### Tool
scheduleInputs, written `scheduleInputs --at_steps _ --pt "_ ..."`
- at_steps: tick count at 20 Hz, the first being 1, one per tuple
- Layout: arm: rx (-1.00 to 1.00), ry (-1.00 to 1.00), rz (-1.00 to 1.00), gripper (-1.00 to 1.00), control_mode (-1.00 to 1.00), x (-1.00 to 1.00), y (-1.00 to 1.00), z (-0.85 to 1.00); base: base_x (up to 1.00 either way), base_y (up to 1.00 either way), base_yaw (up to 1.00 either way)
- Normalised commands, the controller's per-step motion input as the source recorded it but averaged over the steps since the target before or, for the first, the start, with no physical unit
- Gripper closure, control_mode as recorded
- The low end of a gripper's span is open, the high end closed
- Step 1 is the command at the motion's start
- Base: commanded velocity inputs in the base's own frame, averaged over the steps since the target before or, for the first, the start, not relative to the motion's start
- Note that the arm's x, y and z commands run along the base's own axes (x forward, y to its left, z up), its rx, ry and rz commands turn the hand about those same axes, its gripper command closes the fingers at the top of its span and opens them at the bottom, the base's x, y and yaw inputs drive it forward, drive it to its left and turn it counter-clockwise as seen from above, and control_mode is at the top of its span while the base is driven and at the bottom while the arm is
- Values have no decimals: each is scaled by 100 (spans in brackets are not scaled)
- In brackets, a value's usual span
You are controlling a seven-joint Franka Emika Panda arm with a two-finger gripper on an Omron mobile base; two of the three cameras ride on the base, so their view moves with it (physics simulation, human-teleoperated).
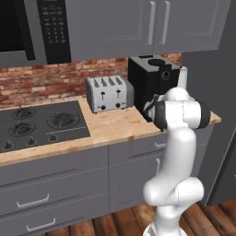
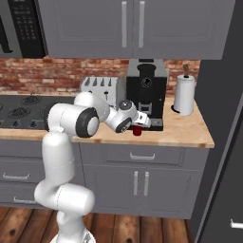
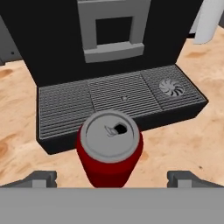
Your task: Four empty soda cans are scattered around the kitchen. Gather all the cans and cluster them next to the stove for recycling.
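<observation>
Wooden counter (image 3: 183, 131) carries one soda can (image 3: 110, 148) upright just before the coffee machine (image 3: 100, 39). Pincer (image 3: 111, 178) hangs above it, tips spread wide; next: lower, then clamp.

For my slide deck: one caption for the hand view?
Open pincer straddling an upright red soda can before the coffee machine's drip tray.

Arm reaching forward, end effector (image 3: 111, 177) tilted down, jaws wide.
</observation>
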Motion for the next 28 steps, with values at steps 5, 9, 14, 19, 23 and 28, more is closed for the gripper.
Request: scheduleInputs --at_steps 5,9,14,19,23,28 --pt "0 0 0 -100 -100 24 0 -1 0 0 0" --pt "0 0 0 -100 -100 20 0 -4 0 0 0" --pt "0 0 0 100 -100 4 -5 -9 0 0 0" --pt "0 0 0 100 -100 0 -4 -5 0 0 0" --pt "0 0 0 100 -100 -4 0 -2 0 0 0" --pt "0 -1 1 100 -100 -42 -9 17 0 0 0"
